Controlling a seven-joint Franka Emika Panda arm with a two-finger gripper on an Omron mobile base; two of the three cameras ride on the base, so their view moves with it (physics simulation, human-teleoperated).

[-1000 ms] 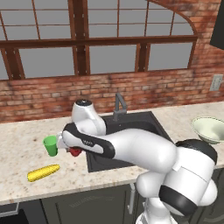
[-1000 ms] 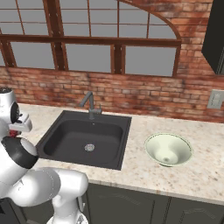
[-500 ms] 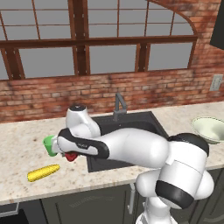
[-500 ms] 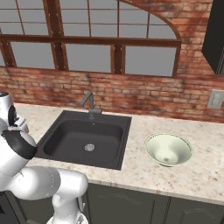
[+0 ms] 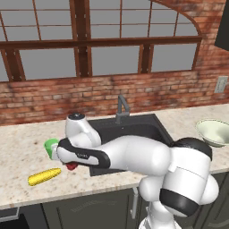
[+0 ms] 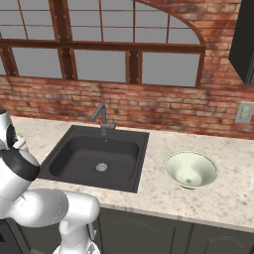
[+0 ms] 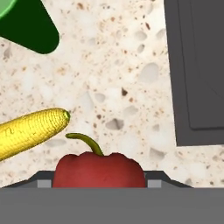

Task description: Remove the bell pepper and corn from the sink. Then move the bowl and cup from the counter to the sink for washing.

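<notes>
Bell pepper [image 7: 99,169]: gripped between the gripper [image 5: 71,164] jaws above the counter [image 5: 27,156], left of the sink [image 6: 96,156]; arm half-hides the cup [image 5: 50,146]. Corn [image 5: 44,176] near the front edge. Bowl [image 6: 191,169] right of the sink.

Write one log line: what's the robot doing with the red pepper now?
phase: carrying bell pepper over counter | fingers: closed on bell pepper | corn: on counter | sink: emptied | bowl, cup: on counter

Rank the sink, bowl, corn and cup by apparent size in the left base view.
1. sink, though the arm hides part of it
2. bowl, cut off at the frame edge
3. corn
4. cup, partly hidden behind the arm, so unsure against the corn
</notes>
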